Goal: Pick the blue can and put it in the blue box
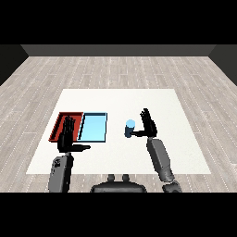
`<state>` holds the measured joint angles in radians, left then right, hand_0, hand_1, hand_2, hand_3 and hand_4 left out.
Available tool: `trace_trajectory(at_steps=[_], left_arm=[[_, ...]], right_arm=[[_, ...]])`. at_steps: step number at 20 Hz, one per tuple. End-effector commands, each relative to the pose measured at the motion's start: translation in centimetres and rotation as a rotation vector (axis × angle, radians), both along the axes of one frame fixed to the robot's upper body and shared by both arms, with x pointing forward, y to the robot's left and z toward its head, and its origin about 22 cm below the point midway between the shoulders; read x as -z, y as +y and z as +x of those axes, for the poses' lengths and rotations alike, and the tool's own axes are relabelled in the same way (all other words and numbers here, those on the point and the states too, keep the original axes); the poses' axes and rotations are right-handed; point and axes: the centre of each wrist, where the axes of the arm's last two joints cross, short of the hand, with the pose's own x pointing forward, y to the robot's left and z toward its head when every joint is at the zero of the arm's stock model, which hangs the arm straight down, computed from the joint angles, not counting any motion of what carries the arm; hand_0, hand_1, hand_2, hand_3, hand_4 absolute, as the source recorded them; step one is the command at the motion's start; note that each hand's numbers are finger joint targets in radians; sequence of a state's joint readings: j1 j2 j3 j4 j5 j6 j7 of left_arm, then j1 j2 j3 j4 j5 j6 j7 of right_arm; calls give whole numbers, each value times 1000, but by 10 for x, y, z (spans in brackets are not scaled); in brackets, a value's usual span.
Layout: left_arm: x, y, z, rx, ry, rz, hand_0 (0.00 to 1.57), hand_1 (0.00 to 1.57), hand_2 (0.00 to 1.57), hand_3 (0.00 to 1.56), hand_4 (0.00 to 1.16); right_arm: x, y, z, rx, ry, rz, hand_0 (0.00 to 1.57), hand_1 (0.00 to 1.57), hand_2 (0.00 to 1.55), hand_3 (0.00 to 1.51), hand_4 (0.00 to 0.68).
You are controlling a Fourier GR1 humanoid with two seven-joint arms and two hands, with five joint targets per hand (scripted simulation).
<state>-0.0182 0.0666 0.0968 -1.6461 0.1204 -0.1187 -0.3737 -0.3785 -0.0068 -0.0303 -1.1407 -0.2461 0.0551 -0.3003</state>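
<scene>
Reaching for the can: our right black hand (pixel 149 125), fingers straight and spread, stands just beside the small upright blue cylindrical can (pixel 129 128), thumb near its base.

Left black hand (pixel 67 137) hovers flat and uncurled at eight o'clock; next we must curl round the can, then carry it toward nine o'clock to the shallow light blue tray (pixel 94 138).

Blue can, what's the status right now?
Both hands open, right hand beside blue can. Can upright on table, not in blue tray. Nothing between them.

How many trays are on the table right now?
2. The red tray lies at the left, partly covered by the left hand. The light blue tray lies right beside it, toward the blue can. Nothing suggests another is hidden.
</scene>
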Motion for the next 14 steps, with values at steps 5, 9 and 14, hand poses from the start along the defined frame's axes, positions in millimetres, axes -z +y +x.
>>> trace_trajectory(at_steps=[5, 9, 14], left_arm=[[-1, 4, -18, 33, 5, -5, 0, 0, 0, 0, 0], [4, 0, 4, 11, -10, -8, 0, 0, 0, 0, 0], [12, 14, 2, -6, -11, 13, 0, 0, 0, 0, 0]], right_arm=[[19, 18, -24, 9, 49, 44, 0, 0, 0, 0, 0], [43, 33, -9, 0, 60, 29, 0, 0, 0, 0, 0], [44, 20, -3, -11, 84, 87, 0, 0, 0, 0, 0]])
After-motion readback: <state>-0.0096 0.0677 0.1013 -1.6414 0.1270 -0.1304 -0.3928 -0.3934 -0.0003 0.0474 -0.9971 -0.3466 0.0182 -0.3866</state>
